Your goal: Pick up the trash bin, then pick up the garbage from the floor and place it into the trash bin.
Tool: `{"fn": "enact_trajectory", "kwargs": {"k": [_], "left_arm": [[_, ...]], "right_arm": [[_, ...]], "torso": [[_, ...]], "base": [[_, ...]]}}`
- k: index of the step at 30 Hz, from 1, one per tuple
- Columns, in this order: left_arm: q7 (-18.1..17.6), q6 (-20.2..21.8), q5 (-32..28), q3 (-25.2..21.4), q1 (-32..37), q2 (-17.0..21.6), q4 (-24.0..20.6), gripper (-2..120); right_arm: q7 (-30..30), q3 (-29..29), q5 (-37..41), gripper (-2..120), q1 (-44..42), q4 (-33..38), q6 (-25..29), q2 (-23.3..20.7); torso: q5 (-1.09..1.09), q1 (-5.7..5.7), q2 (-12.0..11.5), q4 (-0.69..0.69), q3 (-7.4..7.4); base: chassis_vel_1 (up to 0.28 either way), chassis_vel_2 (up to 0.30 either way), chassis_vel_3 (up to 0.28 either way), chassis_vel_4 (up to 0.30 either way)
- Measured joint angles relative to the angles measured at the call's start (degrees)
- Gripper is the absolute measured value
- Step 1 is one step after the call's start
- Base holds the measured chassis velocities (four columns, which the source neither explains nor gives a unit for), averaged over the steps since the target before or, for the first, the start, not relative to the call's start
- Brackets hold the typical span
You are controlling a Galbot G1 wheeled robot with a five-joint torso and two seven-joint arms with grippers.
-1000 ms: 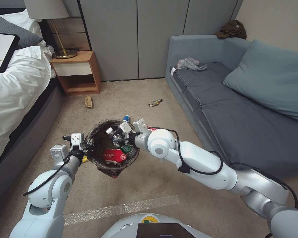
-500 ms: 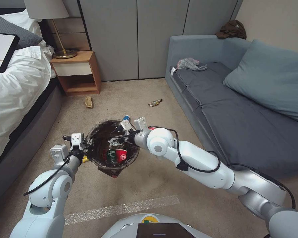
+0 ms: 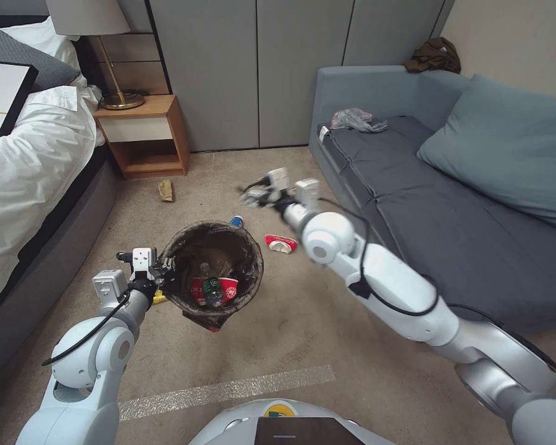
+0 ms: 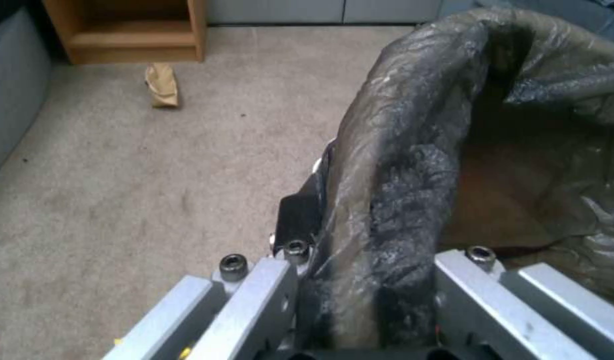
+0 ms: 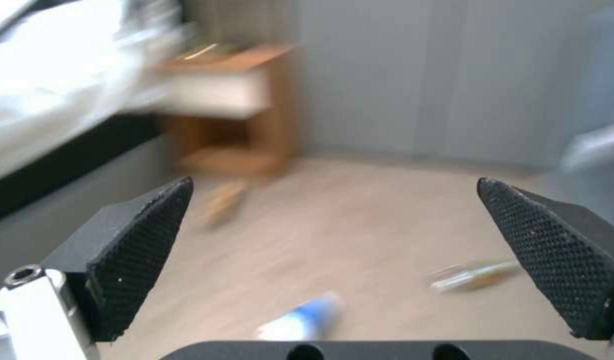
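Gripping the bagged rim of the bin (image 3: 211, 272) with the left gripper (image 3: 160, 272), jaws clamped on the dark liner, bin lifted above the carpet (image 3: 278, 346). Holding a bottle (image 3: 211, 290) and red cups (image 3: 227, 288) inside. Hovering with the right gripper (image 3: 253, 193) beyond the bin, fingers (image 5: 144, 250) spread wide and empty, above a blue-white cup (image 5: 300, 317), with a red cup (image 3: 280, 243) lying between bin and sofa (image 3: 451, 210).

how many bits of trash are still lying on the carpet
5 that I can see: brown paper by the nightstand, a blue-white cup just beyond the bin, a red-white cup right of the bin, a yellow scrap by its left side, a crumpled wrapper towards the sofa. More may be hidden.
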Motion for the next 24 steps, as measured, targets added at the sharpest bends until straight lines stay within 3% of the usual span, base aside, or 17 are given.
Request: {"fn": "enact_trajectory", "kwargs": {"k": [1, 3, 4, 6, 7, 9, 10, 12, 13, 15, 16, 19, 24], "left_arm": [[0.0, 0.0, 0.0, 0.0, 0.0, 0.0, 0.0, 5], [-0.1, 0.0, 0.0, 0.0, 0.0, 0.1, -0.1, 5], [-0.1, 0.0, 0.0, 0.0, 0.0, 0.1, -0.1, 5], [-0.3, 0.0, 0.0, 0.1, 0.0, 0.3, -0.2, 5], [-0.3, 0.0, 0.0, 0.1, 0.0, 0.3, -0.2, 5], [-0.4, -0.1, 0.0, 0.5, -0.1, 0.1, -0.1, 5], [-0.4, -0.1, 0.0, 0.5, -0.1, 0.1, -0.1, 5], [-0.5, -0.3, 0.3, 1.0, 0.1, -0.6, -0.1, 5], [-0.5, -0.3, 0.3, 1.0, 0.1, -0.6, -0.1, 5], [-0.4, -0.7, 0.9, 1.2, 0.5, -1.0, 0.2, 5], [-0.4, -0.7, 0.9, 1.2, 0.5, -1.0, 0.2, 5], [-0.3, -1.2, 1.9, 1.5, 0.9, -1.6, 0.5, 5], [-0.3, -1.3, 2.1, 1.7, 1.1, -2.0, 0.5, 5]], "right_arm": [[0.0, 0.0, 0.0, 100, 0.0, 0.0, 0.0, 0.0], [-0.7, 9.9, -8.8, 100, -6.1, 0.3, 1.7, -1.8], [-0.7, 9.9, -8.8, 100, -6.1, 0.3, 1.7, -1.8], [-2.8, 20.0, -15.3, 100, -15.0, 1.6, 4.1, -2.8], [-2.8, 20.0, -15.3, 100, -15.0, 1.6, 4.1, -2.8], [-6.0, 29.2, -21.7, 100, -25.6, 2.5, 8.6, -1.0], [-6.0, 29.2, -21.7, 100, -25.6, 2.5, 8.6, -1.0], [-9.5, 37.7, -30.3, 100, -36.3, 4.6, 12.7, 5.8], [-9.5, 37.7, -30.3, 100, -36.3, 4.6, 12.7, 5.8], [-11.5, 41.1, -36.7, 100, -44.6, 5.4, 16.1, 11.7], [-11.5, 41.1, -36.7, 100, -44.6, 5.4, 16.1, 11.7], [-12.7, 42.7, -42.8, 100, -50.8, 5.2, 20.8, 17.2], [-13.5, 42.1, -46.6, 100, -53.9, 5.1, 24.4, 21.1]], "torso": [[0.00, 0.00, 0.0, 0.00, 0.00], [0.01, 0.00, 0.0, -0.01, 0.00], [0.01, 0.00, 0.0, -0.01, 0.00], [0.00, 0.00, 0.0, -0.02, 0.00], [0.00, 0.00, 0.0, -0.02, 0.00], [0.05, 0.00, 0.0, -0.05, 0.00], [0.05, 0.00, 0.0, -0.05, 0.00], [-0.02, -0.01, 0.0, -0.05, -0.01], [-0.02, -0.01, 0.0, -0.05, -0.01], [0.03, -0.01, 0.0, -0.04, -0.01], [0.03, -0.01, 0.0, -0.04, -0.01], [-0.01, -0.01, 0.0, -0.02, -0.01], [-0.02, -0.01, 0.0, 0.00, 0.00]], "base": [[0.000, 0.000, 0.000, 0.000], [0.000, 0.000, 0.000, 0.000], [0.000, 0.000, 0.000, 0.000], [0.000, 0.000, 0.000, 0.000], [0.000, 0.000, 0.000, 0.000], [0.000, 0.000, 0.000, 0.000], [0.000, 0.000, 0.000, 0.000], [0.000, 0.000, 0.000, 0.000], [0.000, 0.000, 0.000, 0.000], [0.000, 0.000, 0.000, 0.000], [0.000, 0.000, 0.000, 0.000], [0.000, 0.000, 0.000, 0.000], [0.000, 0.000, 0.000, 0.000]]}}
